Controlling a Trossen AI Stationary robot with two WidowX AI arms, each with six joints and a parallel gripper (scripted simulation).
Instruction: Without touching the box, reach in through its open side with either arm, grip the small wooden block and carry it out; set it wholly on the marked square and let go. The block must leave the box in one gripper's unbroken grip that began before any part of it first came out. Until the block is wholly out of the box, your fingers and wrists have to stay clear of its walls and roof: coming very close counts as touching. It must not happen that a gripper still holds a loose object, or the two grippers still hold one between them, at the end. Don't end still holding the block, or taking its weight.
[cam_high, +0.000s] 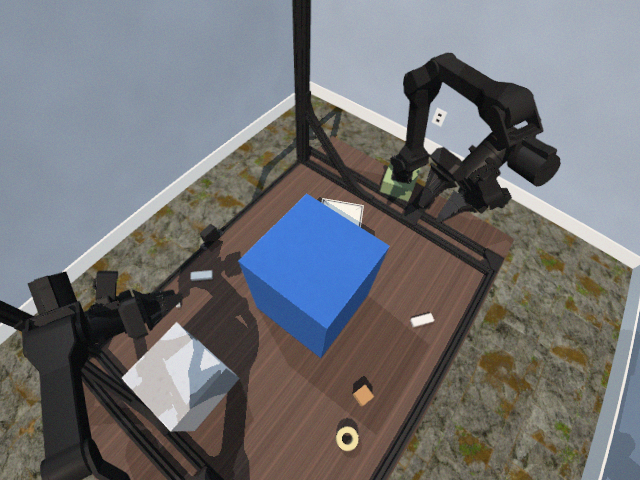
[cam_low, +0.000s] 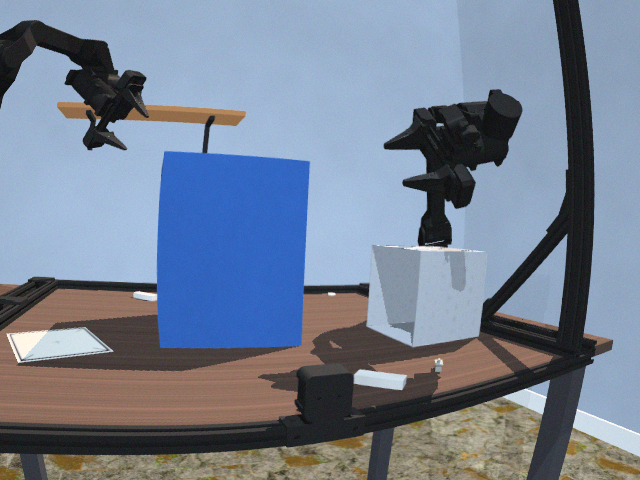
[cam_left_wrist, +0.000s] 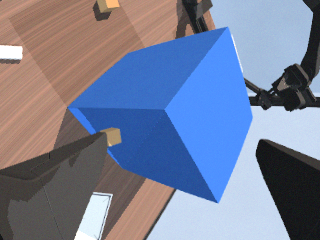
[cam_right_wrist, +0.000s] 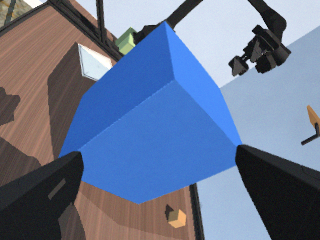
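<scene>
The blue box (cam_high: 315, 271) stands upright in the middle of the table. In the left wrist view its shaded open side faces the marked square (cam_left_wrist: 94, 216), and the small wooden block (cam_left_wrist: 114, 136) sits low at that side's edge. The marked square (cam_high: 343, 209) lies just behind the box, and also shows in the exterior view (cam_low: 56, 343). My left gripper (cam_high: 436, 206) is open and empty, high up beyond the square, well clear of the box. My right gripper (cam_high: 175, 299) (cam_low: 395, 164) is open and empty, raised on the opposite side of the box.
A white box (cam_high: 180, 377) stands near the right arm's base. An orange cube (cam_high: 363, 395) and a tape ring (cam_high: 347, 439) lie near the front edge. Two white bars (cam_high: 422, 320) (cam_high: 201, 275) lie on the table. A black frame post (cam_high: 301, 77) rises behind.
</scene>
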